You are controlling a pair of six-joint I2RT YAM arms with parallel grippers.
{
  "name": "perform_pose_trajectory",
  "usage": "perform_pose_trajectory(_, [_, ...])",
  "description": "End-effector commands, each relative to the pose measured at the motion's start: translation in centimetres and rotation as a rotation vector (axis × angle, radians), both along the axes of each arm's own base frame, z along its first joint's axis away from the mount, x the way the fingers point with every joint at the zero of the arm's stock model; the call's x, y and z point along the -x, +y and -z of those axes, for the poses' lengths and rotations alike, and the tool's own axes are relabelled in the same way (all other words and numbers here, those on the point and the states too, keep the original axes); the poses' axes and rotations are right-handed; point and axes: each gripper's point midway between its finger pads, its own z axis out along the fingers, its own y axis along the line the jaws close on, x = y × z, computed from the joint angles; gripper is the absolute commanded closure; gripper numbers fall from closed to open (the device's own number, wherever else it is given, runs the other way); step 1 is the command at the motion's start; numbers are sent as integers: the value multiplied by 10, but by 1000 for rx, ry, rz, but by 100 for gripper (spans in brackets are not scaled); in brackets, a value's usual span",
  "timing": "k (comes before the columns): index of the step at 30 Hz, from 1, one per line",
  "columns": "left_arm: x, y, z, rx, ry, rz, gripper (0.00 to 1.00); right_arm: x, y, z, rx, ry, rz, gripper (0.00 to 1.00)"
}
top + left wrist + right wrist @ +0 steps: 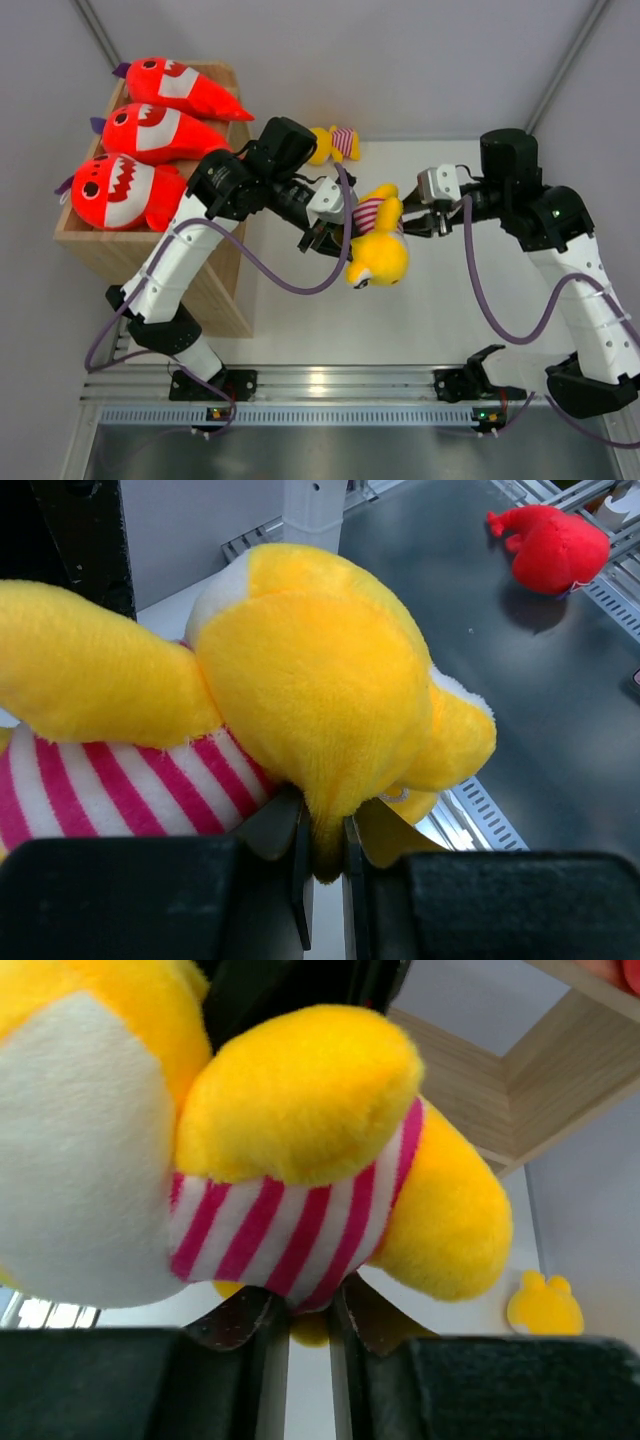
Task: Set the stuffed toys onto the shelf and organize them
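Three red sharks [185, 88] [160, 132] [120, 190] lie side by side on the top of the wooden shelf [215, 280] at the left. A yellow stuffed toy [378, 250] with a red-white striped middle hangs above the table between both arms. My left gripper [325, 238] [322, 850] is shut on a fold of its yellow plush [310, 690]. From the other side my right gripper [410, 220] [308, 1320] pinches its striped part [290, 1230]. A second yellow striped toy [335, 143] [545, 1300] lies on the table at the back, near the shelf.
The white table [440, 310] runs from the shelf to the right wall. The shelf's wooden underside and side [520, 1090] rise beyond the held toy. A red plush-looking object [550, 545] lies on a dark grey surface in the left wrist view.
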Motion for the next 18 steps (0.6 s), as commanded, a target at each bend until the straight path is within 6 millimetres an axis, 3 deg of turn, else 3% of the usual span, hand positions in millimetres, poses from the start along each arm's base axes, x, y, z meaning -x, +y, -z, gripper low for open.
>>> perform_pose_trajectory(1, [5,0,-14,65,-49,33,100,25,3,-28,-82,-88,-94,89])
perform_pose_trajectory(2, [4,0,-13,62,-54,28,100,29,2,-26,-90,-40,-79,100])
perform_pose_trajectory(4, [1,2,-12,53,-72,9,100,24,4,-33,-130,-80,-54,100])
perform_pose_trajectory(5, [0,2,-12,50,-81,2,100,27,1,-28,-136,-36,-29,100])
perform_pose_trajectory(7, [-2,5,-12,45,-106,-20,100,13,1,-39,-189,-74,56,100])
perform_pose_trajectory(8, [-2,6,-13,46,-118,-25,98,11,0,-34,-200,-17,97,100])
perform_pose_trajectory(11, [-5,11,-16,48,-162,-55,64,-2,0,-32,-217,44,177,100])
perform_pose_trajectory(12, [-6,12,-17,46,-174,-64,33,-7,1,-31,-216,67,202,100])
perform_pose_trajectory(13, [-9,14,-18,42,-202,-87,20,-14,0,-30,-215,84,240,100])
perform_pose_trajectory(15, [-11,18,-20,42,-231,-108,13,-26,1,-23,-210,137,288,100])
perform_pose_trajectory(16, [-14,21,-21,38,-259,-133,1,-32,0,-20,-211,165,326,100])
perform_pose_trajectory(18, [-17,26,-23,34,-293,-160,2,-46,0,-13,-204,217,376,100])
